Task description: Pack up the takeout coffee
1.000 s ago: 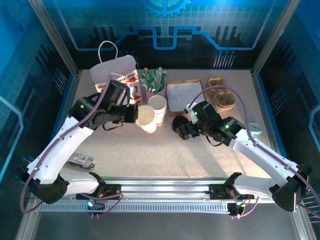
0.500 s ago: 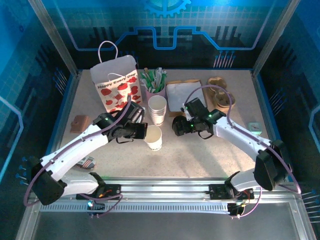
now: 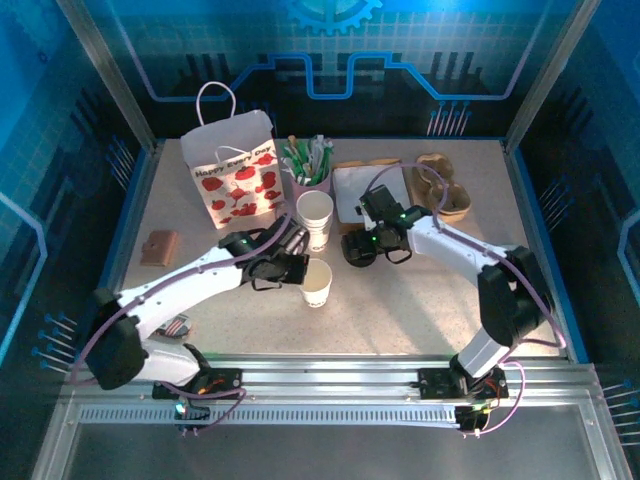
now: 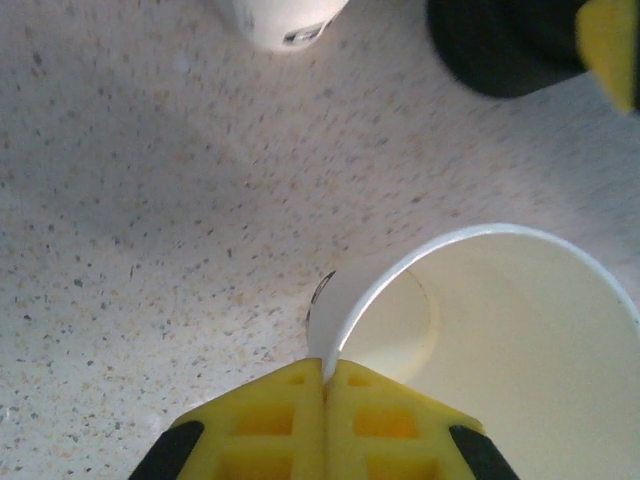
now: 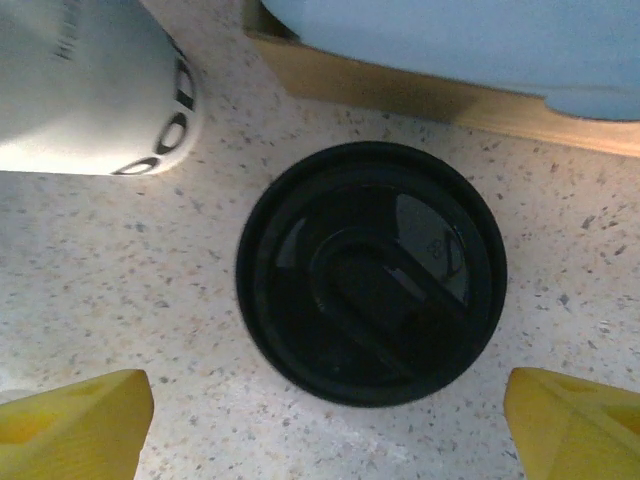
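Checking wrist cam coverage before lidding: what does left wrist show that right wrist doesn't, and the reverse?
Left wrist: the left gripper shut on the rim of the open, lidless white cup.
Right wrist: the whole black lid lying flat on the table between the spread fingers of the right gripper, which is open and not touching it; a brown cardboard edge behind it.
Both: the speckled tabletop, at least part of the black lid and the base of what looks like the same neighbouring white cup.
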Tool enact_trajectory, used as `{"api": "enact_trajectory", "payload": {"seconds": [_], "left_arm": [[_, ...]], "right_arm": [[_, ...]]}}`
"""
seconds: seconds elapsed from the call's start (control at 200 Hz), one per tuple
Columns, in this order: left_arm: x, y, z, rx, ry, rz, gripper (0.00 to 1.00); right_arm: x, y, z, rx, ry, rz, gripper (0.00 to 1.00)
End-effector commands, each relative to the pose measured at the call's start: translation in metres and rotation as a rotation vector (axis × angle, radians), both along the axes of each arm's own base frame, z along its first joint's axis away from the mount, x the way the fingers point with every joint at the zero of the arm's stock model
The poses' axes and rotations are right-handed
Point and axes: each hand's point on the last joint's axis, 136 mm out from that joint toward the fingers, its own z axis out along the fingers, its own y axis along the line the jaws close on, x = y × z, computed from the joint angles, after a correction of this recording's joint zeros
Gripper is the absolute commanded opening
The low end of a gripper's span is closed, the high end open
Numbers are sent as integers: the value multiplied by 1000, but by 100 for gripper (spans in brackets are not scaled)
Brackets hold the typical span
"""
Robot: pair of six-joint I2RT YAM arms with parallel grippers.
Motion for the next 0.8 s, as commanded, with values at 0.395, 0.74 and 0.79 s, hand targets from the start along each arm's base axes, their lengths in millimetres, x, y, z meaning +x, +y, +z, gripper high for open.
{"api": "enact_trajectory", "payload": {"seconds": [0.395,0.74,0.79], "left_arm": [[4,-1,-22,74,-31,13,0],[6,0,-15,77,-52,12,22],[6,-1,-11,70,-58,9,26]], "right_arm": [[14,2,-10,11,10,-21,85],[14,-2,-18,-18,16,-25,85],[14,-2,-18,-17,17,-25,85]]}}
